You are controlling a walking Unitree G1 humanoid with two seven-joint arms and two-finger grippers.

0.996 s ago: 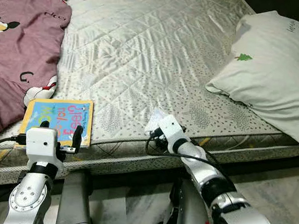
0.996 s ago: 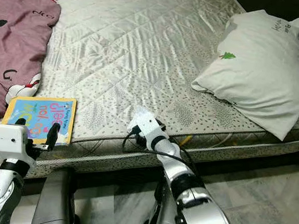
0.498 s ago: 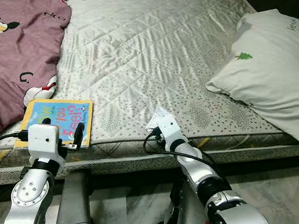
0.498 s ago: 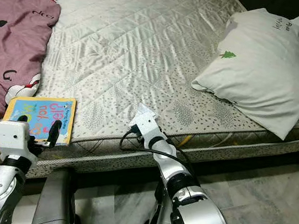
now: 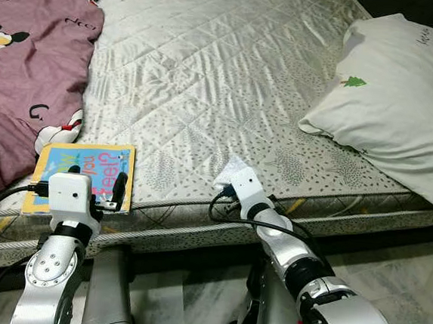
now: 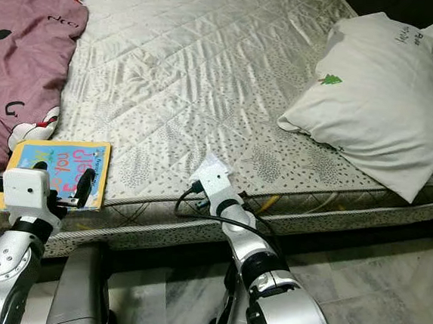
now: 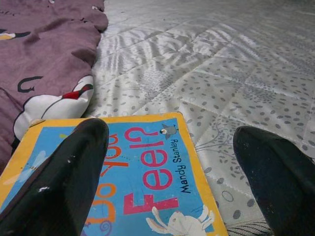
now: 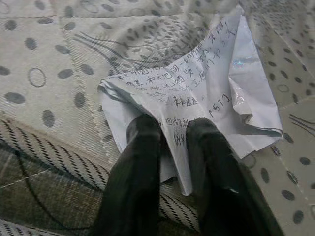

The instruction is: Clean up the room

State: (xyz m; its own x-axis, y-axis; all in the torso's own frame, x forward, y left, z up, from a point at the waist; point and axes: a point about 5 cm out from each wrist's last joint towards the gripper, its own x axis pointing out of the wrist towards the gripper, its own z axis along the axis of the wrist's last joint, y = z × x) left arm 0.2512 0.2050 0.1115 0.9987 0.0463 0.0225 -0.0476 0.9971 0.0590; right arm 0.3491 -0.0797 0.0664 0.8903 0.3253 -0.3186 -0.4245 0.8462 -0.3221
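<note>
A children's book (image 5: pixel 87 167) with a blue cover and yellow border lies flat at the mattress's front edge, next to the blanket. My left gripper (image 5: pixel 97 186) is open just above its near edge, one black finger (image 7: pixel 59 177) over the cover and the other finger (image 7: pixel 275 177) over bare mattress beside it. A crumpled white paper (image 8: pixel 211 83) with handwriting rests on the mattress edge further right. My right gripper (image 8: pixel 172 130) is shut on the paper's near corner; from the head view the paper (image 5: pixel 231 167) shows just beyond the right wrist.
A maroon cartoon-print blanket (image 5: pixel 28 62) covers the bed's left side. A white pillow (image 5: pixel 397 94) lies at the right. The quilted silver mattress (image 5: pixel 209 70) is bare in the middle. Marble floor (image 5: pixel 411 277) shows below the bed's edge, and cables trail from both wrists.
My left gripper has edged forward and slightly right, further over the book. The right gripper has stayed shut on the paper, hardly moving.
</note>
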